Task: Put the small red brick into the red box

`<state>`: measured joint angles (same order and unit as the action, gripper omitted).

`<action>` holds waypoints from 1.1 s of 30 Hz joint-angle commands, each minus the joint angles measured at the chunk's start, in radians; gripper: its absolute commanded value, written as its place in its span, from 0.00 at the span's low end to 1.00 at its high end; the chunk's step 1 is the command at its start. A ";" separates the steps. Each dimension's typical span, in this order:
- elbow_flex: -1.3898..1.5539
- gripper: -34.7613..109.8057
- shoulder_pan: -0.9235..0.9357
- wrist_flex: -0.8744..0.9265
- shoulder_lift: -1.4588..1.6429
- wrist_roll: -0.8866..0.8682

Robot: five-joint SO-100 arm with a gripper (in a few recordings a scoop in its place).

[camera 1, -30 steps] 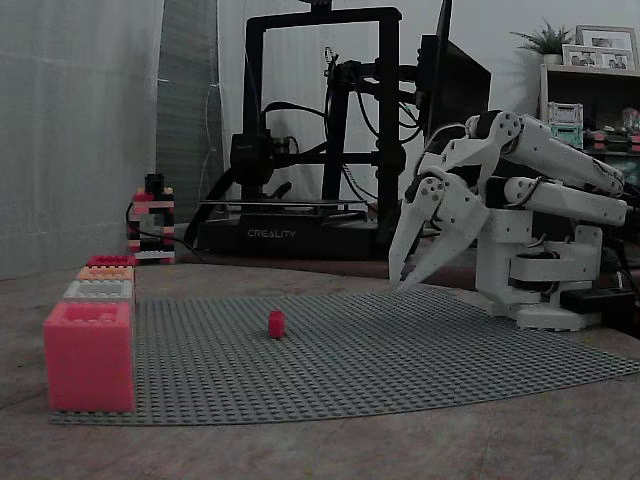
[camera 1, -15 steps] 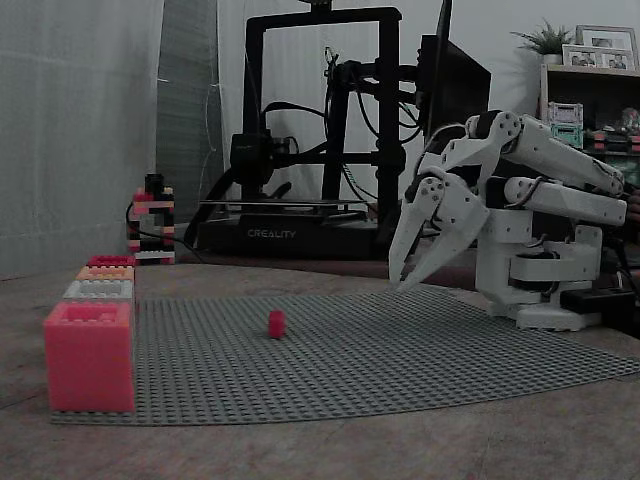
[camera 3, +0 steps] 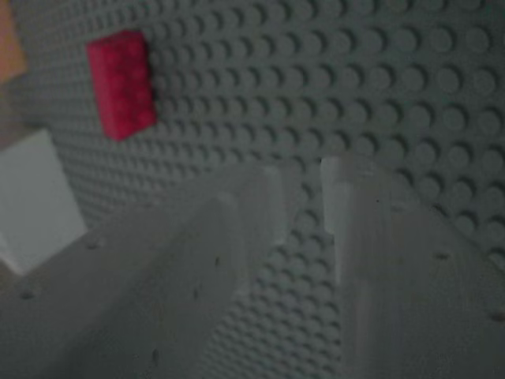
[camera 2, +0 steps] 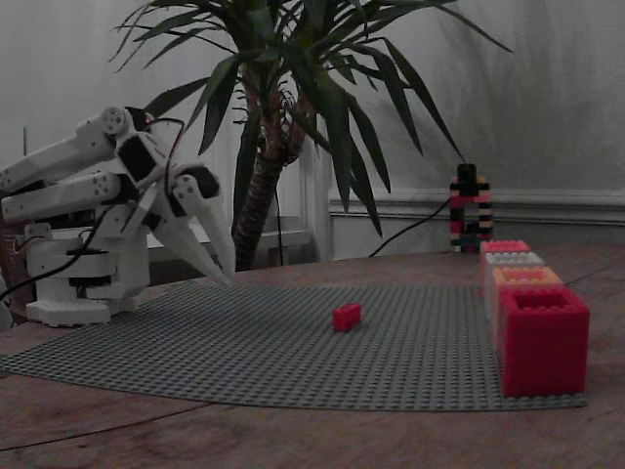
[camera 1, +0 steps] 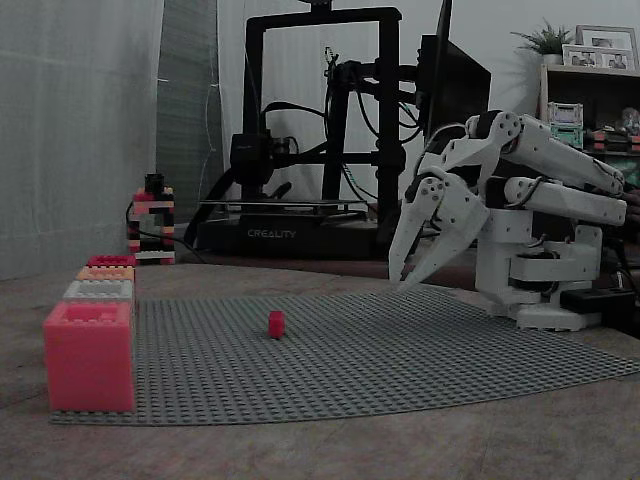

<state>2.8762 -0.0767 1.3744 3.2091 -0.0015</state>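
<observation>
- Right now the gripper (camera 1: 399, 283) hangs just above the right-hand part of the grey studded mat (camera 1: 420, 355) in a fixed view, close to the arm's own base and tilted down toward the mat.
- Its two fingers stand a little apart, with a narrow gap at the tips and nothing between them; the wrist view shows bare mat studs through that gap (camera 3: 304, 207).
- Meanwhile the small red brick (camera 1: 276, 323) lies alone on the mat, well apart from the gripper and out toward the middle.
- From the wrist view, the brick (camera 3: 121, 83) sits at the upper left, ahead of the fingertips and untouched.
- At the mat's left edge stands the red box (camera 1: 89, 355), open side up, front of a row with a white box (camera 1: 99, 290), an orange one and another red one behind it.
- Behind the mat are a black 3D printer (camera 1: 320, 130) and a small tower of bricks (camera 1: 152, 225).
</observation>
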 commanded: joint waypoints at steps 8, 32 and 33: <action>-0.031 0.24 -0.023 0.003 -0.043 -0.014; -0.637 0.38 0.044 -0.339 -0.999 0.110; -0.663 0.38 0.044 -0.324 -1.043 0.092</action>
<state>2.3531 -0.0261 1.0308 2.2902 0.1120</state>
